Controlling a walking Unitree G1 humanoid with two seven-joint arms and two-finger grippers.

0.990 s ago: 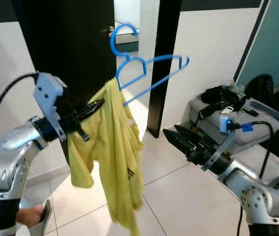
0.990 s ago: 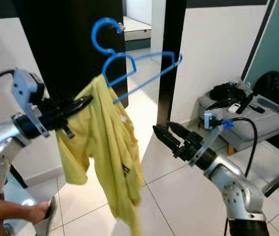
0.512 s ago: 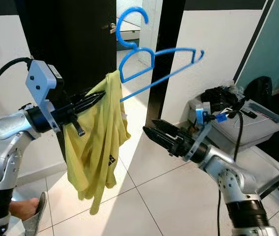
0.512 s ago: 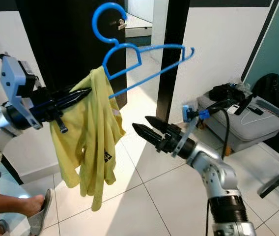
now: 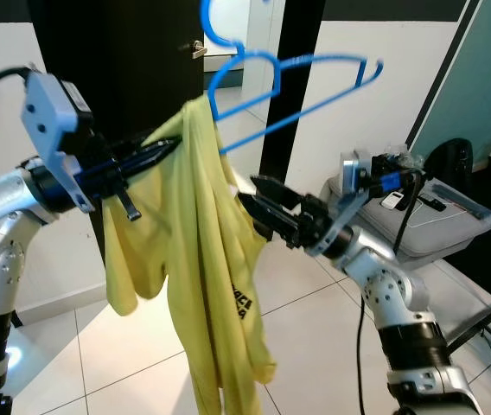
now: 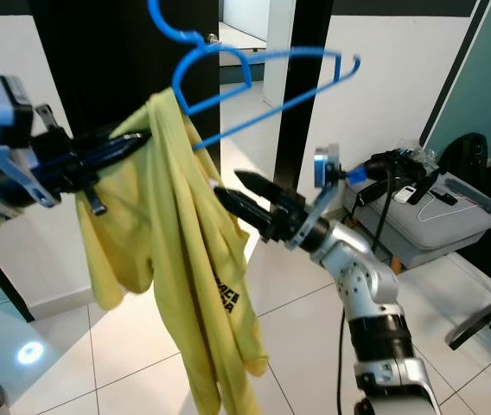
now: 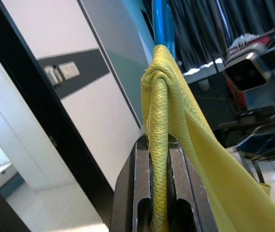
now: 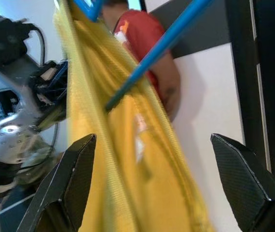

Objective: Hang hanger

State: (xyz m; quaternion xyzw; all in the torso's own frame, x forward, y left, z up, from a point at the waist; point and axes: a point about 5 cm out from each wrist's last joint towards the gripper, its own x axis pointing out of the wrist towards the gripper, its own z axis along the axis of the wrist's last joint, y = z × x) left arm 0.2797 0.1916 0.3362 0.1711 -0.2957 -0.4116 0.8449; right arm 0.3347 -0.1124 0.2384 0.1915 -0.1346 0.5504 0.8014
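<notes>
The left arm is raised and bent at the elbow, its forearm level and pointing toward the robot's right. The left hand (image 5: 155,154) has its two black fingers (image 7: 136,186) pressed together, pinching a fold of the yellow shirt (image 5: 215,285) at the near end of the blue hanger (image 5: 293,82). The hanger is held high and tilted, with its far end up toward the right and its hook (image 5: 215,30) at the top edge of the head views, in front of the open doorway (image 5: 228,52). The shirt hangs from the near end in a long bunched drape, free of the tiled floor (image 5: 306,337).

The right arm reaches forward and to the left at chest height. The right hand (image 5: 258,201) has its fingers (image 8: 67,186) spread wide, their tips right at the hanging shirt, below the hanger's lower bar.

A black door frame (image 5: 284,104) stands just behind the hanger. To the right, a low grey case (image 5: 453,225) with dark gear on it sits well apart. The right wrist view shows a person in a red top (image 8: 147,43) behind the shirt.
</notes>
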